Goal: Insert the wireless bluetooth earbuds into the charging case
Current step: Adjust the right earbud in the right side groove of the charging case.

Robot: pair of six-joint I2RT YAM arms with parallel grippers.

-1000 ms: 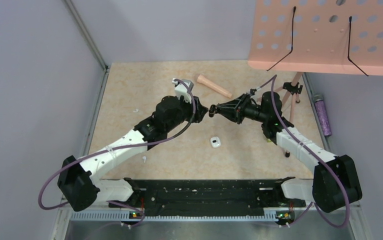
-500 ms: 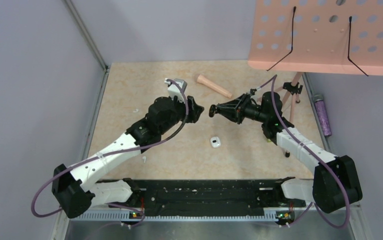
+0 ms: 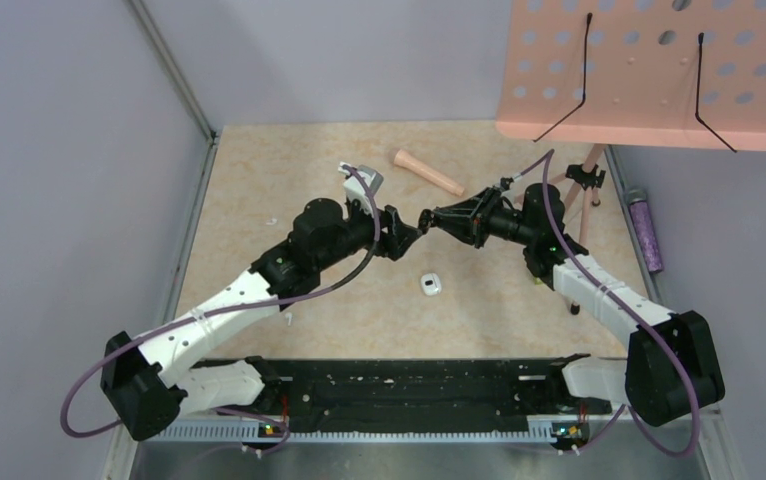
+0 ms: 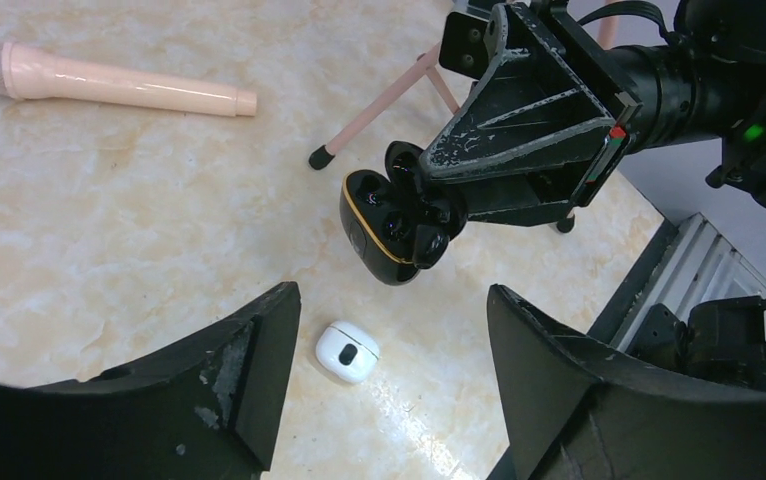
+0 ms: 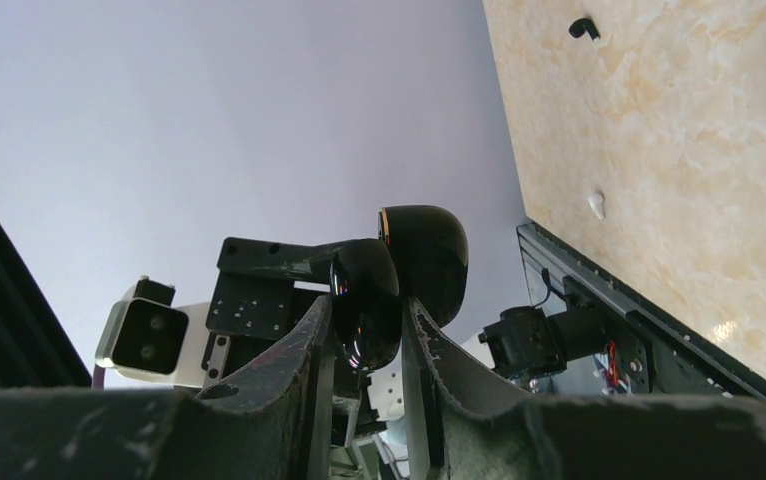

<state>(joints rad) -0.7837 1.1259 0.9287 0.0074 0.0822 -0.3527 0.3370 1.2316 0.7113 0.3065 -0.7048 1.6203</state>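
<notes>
**A:** Claw states?
**B:** Right gripper [image 5: 366, 315] is pinching the open black charging case [image 4: 374, 235] in mid-air. Left gripper [image 4: 391, 300] is spread wide, facing it.
**A:** Earbuds?
**B:** One white earbud [image 3: 287, 319] is on the table [image 3: 259, 180] beside the left arm, well apart from the case.

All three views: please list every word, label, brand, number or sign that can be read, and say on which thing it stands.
No text can be read in any view.
Black case, held in the right end effector: only a gold rim line, no lettering.
White pod: one dark mark, too small to read as a sign.
Microphone: plain, no marking.
</notes>
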